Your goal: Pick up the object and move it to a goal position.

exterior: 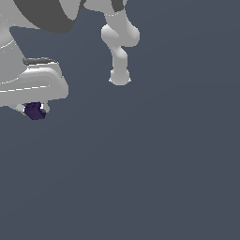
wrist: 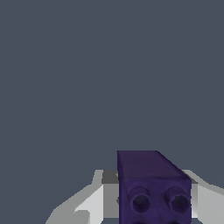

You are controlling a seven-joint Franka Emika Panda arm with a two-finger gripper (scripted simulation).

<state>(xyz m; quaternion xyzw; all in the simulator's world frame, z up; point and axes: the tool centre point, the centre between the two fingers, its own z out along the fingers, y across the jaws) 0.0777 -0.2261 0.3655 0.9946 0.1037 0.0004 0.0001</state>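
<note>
Plain slate-grey backdrop (exterior: 178, 164), flat and featureless, evenly lit, no visible edges

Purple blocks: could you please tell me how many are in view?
1. The purple block sits between the jaws of the gripper, at the exterior view's left. None other shows.

The scene is seen from above and at some distance in the exterior view, angled down onto the grey surface (exterior: 164, 164), with the arm (exterior: 120, 47) cropped at the upper edge and the exterior view's left. The wrist view is taken very close, along the fingers (wrist: 94, 199). The dark purple block (exterior: 34, 110) held between them is shared by both views.
</note>
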